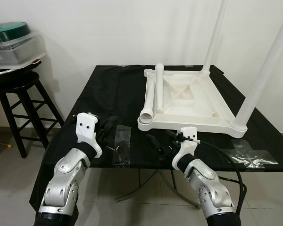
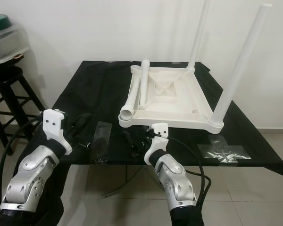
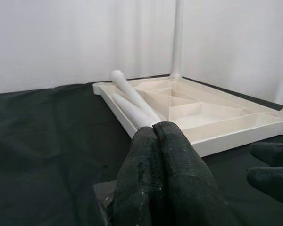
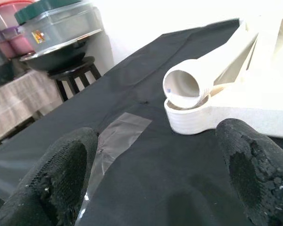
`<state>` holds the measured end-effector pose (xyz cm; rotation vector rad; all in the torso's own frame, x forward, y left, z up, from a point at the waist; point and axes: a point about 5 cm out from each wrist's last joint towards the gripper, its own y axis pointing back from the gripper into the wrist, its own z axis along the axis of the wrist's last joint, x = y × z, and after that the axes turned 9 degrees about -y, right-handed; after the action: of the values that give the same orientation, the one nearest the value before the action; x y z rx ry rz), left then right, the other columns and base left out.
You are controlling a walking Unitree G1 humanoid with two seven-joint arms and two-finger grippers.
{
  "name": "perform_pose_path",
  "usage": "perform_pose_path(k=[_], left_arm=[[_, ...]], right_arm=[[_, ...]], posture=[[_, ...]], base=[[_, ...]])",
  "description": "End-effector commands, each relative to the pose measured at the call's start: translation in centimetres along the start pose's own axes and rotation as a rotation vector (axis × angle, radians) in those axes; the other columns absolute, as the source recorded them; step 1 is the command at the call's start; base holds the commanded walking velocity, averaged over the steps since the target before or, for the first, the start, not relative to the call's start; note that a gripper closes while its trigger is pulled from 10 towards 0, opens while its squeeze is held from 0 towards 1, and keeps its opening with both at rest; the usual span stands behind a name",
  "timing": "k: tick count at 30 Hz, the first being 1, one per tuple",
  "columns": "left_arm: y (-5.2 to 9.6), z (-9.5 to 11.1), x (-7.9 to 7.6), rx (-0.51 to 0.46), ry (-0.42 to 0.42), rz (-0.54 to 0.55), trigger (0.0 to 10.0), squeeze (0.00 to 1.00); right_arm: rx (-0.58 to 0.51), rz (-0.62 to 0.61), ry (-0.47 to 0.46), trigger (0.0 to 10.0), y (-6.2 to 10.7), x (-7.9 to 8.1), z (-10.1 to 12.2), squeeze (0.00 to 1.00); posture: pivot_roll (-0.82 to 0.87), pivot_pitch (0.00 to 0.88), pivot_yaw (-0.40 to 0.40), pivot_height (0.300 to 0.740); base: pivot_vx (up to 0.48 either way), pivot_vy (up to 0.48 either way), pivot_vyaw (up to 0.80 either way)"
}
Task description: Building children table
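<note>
An upside-down white plastic table top (image 1: 188,123) lies on the black-covered table (image 1: 108,94). Two white legs stand upright in its right corners, one far (image 1: 214,37) and one near (image 1: 266,66). Two loose legs (image 1: 159,89) (image 1: 147,106) lie along its left side, one open end toward me (image 4: 181,85). My left gripper (image 1: 111,126) is shut and empty (image 3: 154,132), hovering over the cloth left of the table top's near left corner. My right gripper (image 1: 159,137) is open (image 4: 160,155), just in front of that corner socket (image 4: 188,117).
A strip of clear tape lies between my grippers near the table's front edge; more clear tape lies at the front right. A black stool (image 1: 19,94) carrying a lidded container (image 1: 12,44) stands at the left. White wall behind.
</note>
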<state>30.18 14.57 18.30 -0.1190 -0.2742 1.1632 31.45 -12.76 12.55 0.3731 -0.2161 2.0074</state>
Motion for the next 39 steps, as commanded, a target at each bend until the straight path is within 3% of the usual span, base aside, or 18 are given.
perform_pose_path(k=[1, 16, 26, 39], left_arm=[[0.1, 0.1, 0.0, -0.001, 0.008, -0.01, 10.0, 0.0], [-0.2, 0.8, -0.2, -0.024, 0.028, -0.029, 10.0, 0.0], [-0.2, 0.8, -0.7, -0.021, 0.038, -0.066, 10.0, 0.0], [-0.1, 0.7, -1.2, -0.019, 0.047, -0.1, 10.0, 0.0]], right_arm=[[-0.007, -0.001, 0.024, 10.0, -0.3, 0.1, 0.2, 0.0], [-0.002, 0.006, 0.066, 10.0, -0.5, 0.2, 0.1, 0.0], [-0.055, 0.068, 0.047, 10.0, -0.3, 0.8, 0.5, 0.0], [-0.056, 0.065, 0.054, 10.0, -0.3, 0.7, 0.4, 0.0]], posture=[[-0.08, 0.0, -0.008, 0.74], [-0.07, 0.0, -0.016, 0.74], [-0.07, 0.0, -0.013, 0.74], [-0.08, 0.0, -0.01, 0.74]], base=[[0.0, 0.0, 0.0], [0.0, 0.0, 0.0], [0.254, 0.0, -0.51], [0.262, 0.0, 0.0]])
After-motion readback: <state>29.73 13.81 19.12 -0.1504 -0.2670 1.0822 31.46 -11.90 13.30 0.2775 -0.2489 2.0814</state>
